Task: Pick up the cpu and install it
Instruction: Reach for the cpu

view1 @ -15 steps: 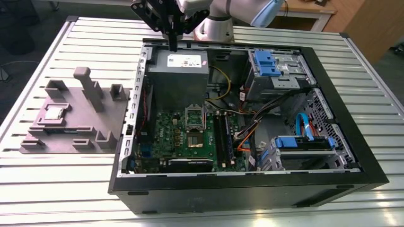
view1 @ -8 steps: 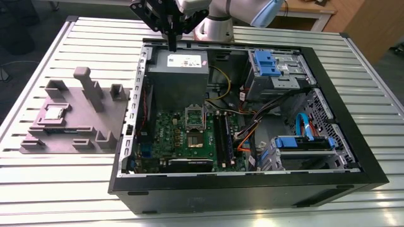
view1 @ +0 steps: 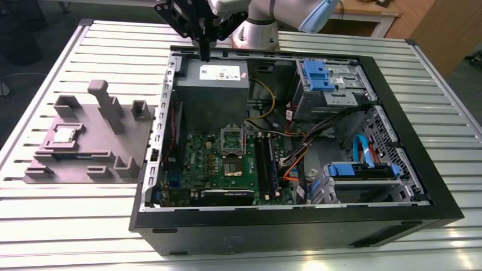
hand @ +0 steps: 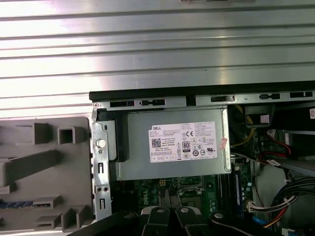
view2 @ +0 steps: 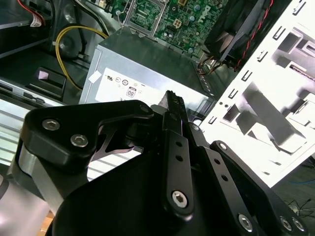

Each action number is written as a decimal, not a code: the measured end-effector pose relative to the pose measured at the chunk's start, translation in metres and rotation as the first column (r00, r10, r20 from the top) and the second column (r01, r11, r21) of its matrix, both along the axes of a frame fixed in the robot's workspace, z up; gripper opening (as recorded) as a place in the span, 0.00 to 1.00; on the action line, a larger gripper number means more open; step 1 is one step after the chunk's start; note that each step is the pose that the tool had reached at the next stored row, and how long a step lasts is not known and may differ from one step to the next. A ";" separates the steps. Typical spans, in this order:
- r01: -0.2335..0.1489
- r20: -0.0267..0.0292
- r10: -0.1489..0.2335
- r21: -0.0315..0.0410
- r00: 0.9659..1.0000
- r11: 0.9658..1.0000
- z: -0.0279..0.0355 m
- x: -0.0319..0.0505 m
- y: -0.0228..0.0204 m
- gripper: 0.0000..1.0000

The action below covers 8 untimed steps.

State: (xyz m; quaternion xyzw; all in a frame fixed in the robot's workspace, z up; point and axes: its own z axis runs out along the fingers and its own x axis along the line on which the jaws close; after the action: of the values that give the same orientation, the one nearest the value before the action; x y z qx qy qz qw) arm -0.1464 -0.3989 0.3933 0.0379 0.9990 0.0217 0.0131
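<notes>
exterior view / gripper (view1: 205,55): hangs over the far end of the open case (view1: 421,186), tip just above the grey power supply box (view1: 211,84)
exterior view / jaws: together, nothing between them
exterior view / cpu (view1: 64,134): flat in a recess of the grey fixture (view1: 113,141) on the tabletop (view1: 75,226), outside the case
exterior view / offset: cpu is well apart from the jaws, toward the exterior view's left and nearer the camera
exterior view / axis: cpu is square, so no long axis; edges look roughly in line with the fixture's
exterior view / motherboard (view1: 218,175): socket frame looks open
second wrist view / gripper (view2: 170,96): jaws pressed together, empty, pointing at the power supply box (view2: 138,69)
second wrist view / fixture (view2: 275,98): washed out, can't pick out the cpu
first wrist view / gripper (hand: 169,196): tip over the motherboard (hand: 147,189) edge beside the power supply box (hand: 172,167)
first wrist view / fixture (hand: 29,167): across the case wall from the jaws
status: my read is that pickup hasn't begun
</notes>
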 end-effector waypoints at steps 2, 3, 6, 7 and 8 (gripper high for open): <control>0.000 0.000 0.000 0.000 1.000 1.000 0.0000 -0.0004 0.0000 0.10; 0.000 0.000 0.000 0.000 1.000 1.000 0.0000 -0.0006 0.0000 0.10; 0.000 0.000 0.000 0.000 1.000 1.000 0.0000 -0.0013 0.0000 0.10; 0.000 0.000 0.000 0.000 1.000 1.000 0.0000 -0.0016 0.0000 0.10; 0.000 0.000 0.000 0.000 1.000 1.000 0.0000 -0.0019 0.0000 0.10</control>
State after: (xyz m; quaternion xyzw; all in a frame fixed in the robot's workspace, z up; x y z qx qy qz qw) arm -0.1483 -0.3989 0.3933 0.0379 0.9990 0.0217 0.0131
